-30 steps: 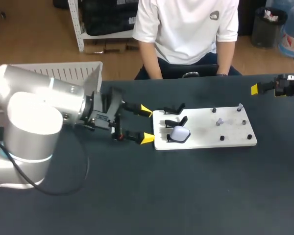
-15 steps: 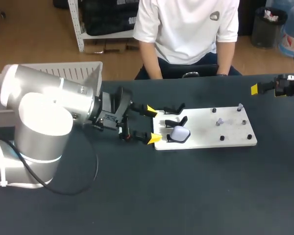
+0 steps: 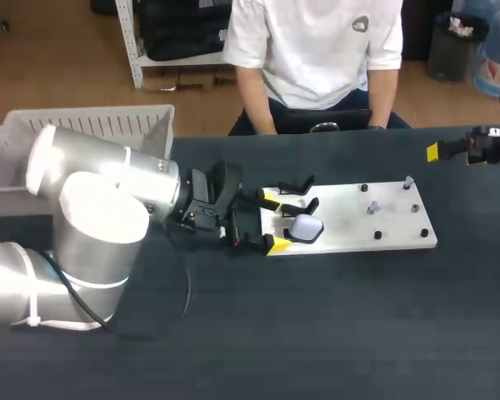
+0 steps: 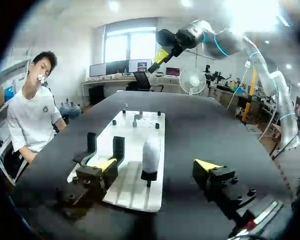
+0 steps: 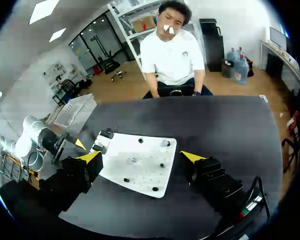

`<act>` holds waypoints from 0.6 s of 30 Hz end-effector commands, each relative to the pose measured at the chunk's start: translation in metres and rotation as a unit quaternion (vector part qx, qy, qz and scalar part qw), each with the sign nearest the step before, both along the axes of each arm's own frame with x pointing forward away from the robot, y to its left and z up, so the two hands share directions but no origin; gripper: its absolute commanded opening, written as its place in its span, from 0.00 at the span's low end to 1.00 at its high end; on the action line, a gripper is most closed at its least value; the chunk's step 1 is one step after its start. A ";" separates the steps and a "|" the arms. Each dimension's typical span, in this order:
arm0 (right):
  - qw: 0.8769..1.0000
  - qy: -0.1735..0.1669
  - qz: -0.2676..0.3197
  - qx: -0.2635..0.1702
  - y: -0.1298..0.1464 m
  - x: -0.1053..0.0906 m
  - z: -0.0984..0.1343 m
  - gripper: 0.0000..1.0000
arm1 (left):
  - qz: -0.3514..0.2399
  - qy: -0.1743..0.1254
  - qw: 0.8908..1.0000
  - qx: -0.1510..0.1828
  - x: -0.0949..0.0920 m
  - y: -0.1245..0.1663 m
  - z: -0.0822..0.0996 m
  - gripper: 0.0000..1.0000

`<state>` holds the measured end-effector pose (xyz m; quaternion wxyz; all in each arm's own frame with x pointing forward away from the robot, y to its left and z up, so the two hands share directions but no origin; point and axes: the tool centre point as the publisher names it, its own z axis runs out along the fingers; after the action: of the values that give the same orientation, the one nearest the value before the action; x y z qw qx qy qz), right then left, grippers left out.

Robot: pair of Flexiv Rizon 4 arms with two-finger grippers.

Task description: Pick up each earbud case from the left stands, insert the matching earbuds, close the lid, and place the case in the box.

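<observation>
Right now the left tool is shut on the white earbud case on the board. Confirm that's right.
Not right: the left tool is open, not shut. The left wrist view shows its yellow tips wide apart, with the white earbud case standing on the board between them, touching neither.

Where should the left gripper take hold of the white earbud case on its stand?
Probably pinch the earbud case across its rounded upper body, above the black stand holding its base. Come from the left end of the white board: the left gripper faces it there, open.
</observation>
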<state>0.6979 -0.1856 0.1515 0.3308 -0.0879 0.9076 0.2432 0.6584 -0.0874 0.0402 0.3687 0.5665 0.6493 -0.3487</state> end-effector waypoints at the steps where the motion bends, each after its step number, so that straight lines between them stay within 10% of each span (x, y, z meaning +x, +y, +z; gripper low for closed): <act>1: 1.000 0.000 0.001 0.001 0.000 0.001 -0.001 1.00 | 0.000 0.006 1.000 0.002 0.007 -0.012 -0.008 1.00; 18: 1.000 0.000 0.001 0.001 0.000 0.001 -0.001 1.00 | -0.010 0.022 1.000 -0.005 0.009 -0.031 -0.019 0.89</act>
<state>0.6979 -0.1856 0.1515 0.3308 -0.0879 0.9076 0.2432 0.6618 -0.1144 0.0233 0.3597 0.5613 0.6494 -0.3658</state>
